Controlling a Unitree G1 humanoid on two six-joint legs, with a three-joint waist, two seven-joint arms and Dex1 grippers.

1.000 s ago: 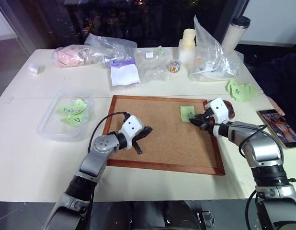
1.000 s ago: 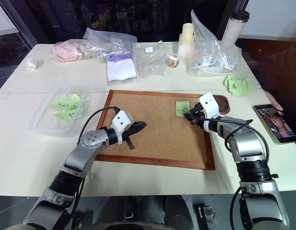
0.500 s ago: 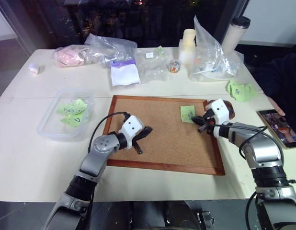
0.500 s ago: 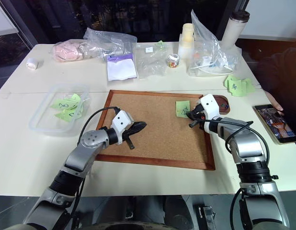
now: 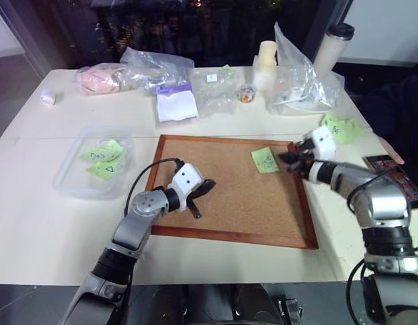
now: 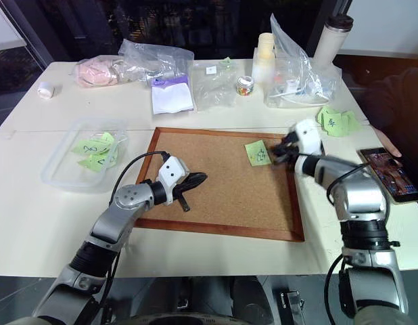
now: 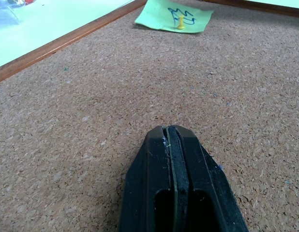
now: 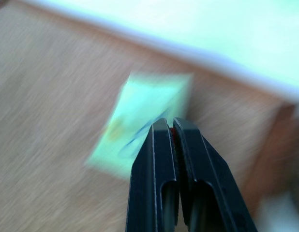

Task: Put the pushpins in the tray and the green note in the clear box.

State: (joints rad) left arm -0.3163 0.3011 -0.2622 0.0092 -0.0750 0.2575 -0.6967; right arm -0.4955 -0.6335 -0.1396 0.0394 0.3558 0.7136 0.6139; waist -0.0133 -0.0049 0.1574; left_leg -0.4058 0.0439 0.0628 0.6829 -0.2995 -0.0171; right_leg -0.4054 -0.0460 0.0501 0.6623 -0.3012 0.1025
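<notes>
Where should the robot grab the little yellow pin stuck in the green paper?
Probably by the head of the yellow pin, which stands nearly upright out of the green note on the cork board. Come from above, pinching it on both sides, then pull straight up.

Rough cork board, glossy wooden frame

A small square pale green note with a scribbled blue drawing lies flat on a cork board near its far right corner, tilted slightly off the board's edges. A tiny yellow pushpin stands in it, beside the drawing. To the board's left, apart from it on the white table, sits the shallow clear box with rounded corners, already containing several pale green notes. The dark brown tray cannot be made out.
</notes>
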